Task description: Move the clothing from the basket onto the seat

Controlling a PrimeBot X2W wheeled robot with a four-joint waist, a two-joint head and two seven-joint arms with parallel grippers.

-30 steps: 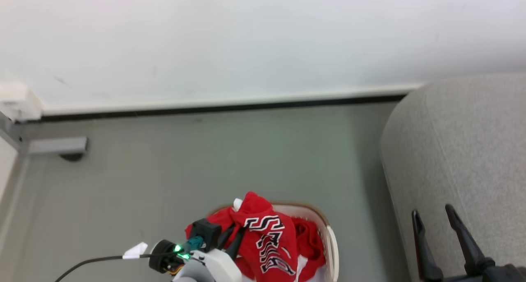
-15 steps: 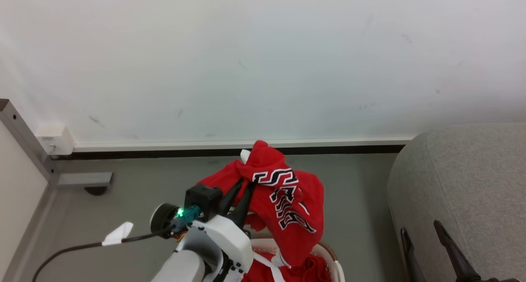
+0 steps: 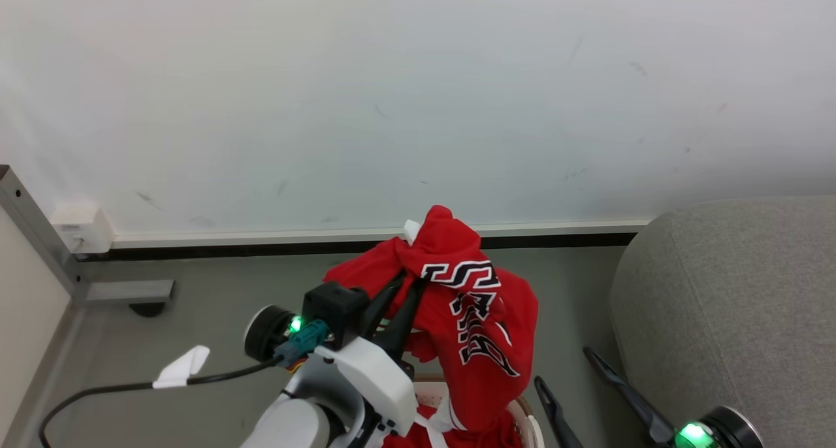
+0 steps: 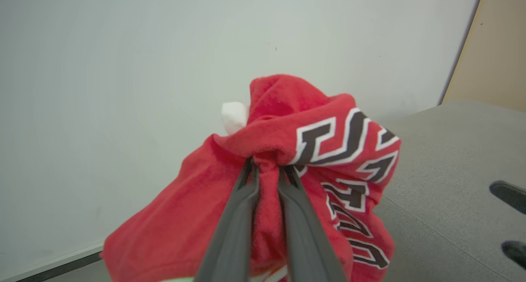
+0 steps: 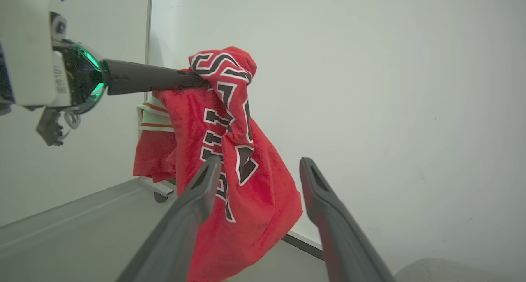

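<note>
Clothing (image 3: 516,317): we are holding one red garment, its black-and-white lettering (image 3: 483,334) facing out, in the air over the basket (image 3: 530,425) and just left of the seat (image 3: 731,291). The remaining red cloth (image 3: 486,437) is lying in the basket beneath it.
Left gripper (image 4: 267,167): we are clamping its two dark fingers tight on a bunched fold near the garment's top. That way the rest is hanging as one free drape instead of dragging its neighbours along.
Right gripper (image 3: 563,367): we are carrying it with fingers spread wide and nothing between them, low between the basket and the seat, just beside the hanging cloth. We are judging that it is placed there to steady or take the loose lower part.
Hem: it is hanging toward the basket's rim, and we cannot tell whether it is clear of that rim.
Seat: it is standing close to the basket's right, so we are expecting a short sideways carry to be enough.
Risk: the single pinch is gathering thick folds, and we are judging that a swing could let the cloth slip or snag the rim.
</note>
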